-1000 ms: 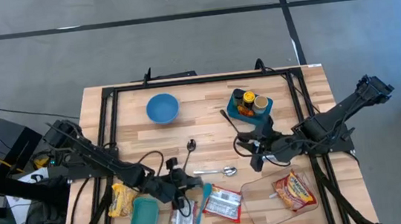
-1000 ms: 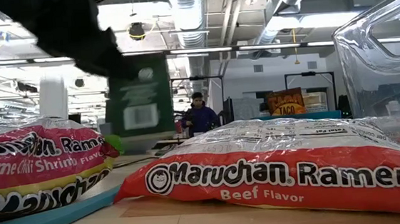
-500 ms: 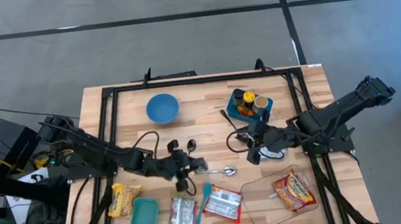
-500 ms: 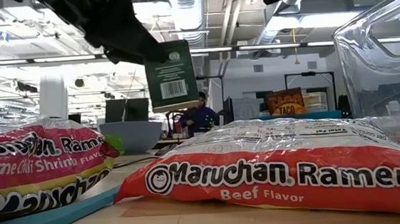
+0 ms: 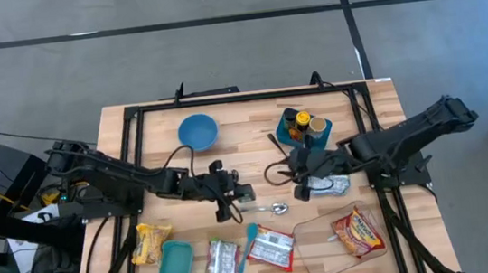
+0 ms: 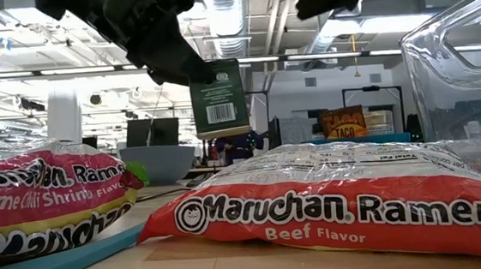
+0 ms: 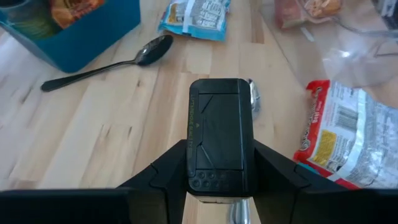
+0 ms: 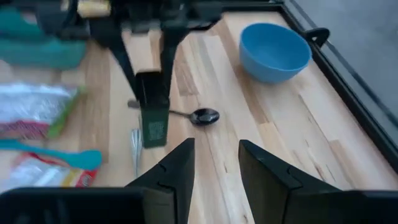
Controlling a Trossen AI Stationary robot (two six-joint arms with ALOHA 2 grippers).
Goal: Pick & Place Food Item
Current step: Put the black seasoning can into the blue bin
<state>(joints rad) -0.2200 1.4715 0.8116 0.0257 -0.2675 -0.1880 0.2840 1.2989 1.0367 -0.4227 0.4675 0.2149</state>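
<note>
From above, the left pincer (image 5: 243, 193) hangs over the pale plank bench (image 5: 253, 131), clenched on a small dark rectangular box (image 5: 245, 194). The right pincer (image 5: 298, 185) faces it across a short gap, with a crinkled silvery packet (image 5: 331, 185) behind it.

At bench height, the box (image 6: 218, 98) hangs upright off the surface, matte dark green with a white barcode label, behind a glossy red ramen pack (image 6: 340, 200).

The left wrist camera shows flat black fingers (image 7: 273, 163) pressed on the box's (image 7: 220, 137) two sides, a metal spoon (image 7: 112, 60) beyond.

The right wrist camera shows its own fingers (image 8: 176, 168) parted and empty, the box (image 8: 153, 117) ahead, a round blue bowl (image 8: 275, 51) farther off.
</note>
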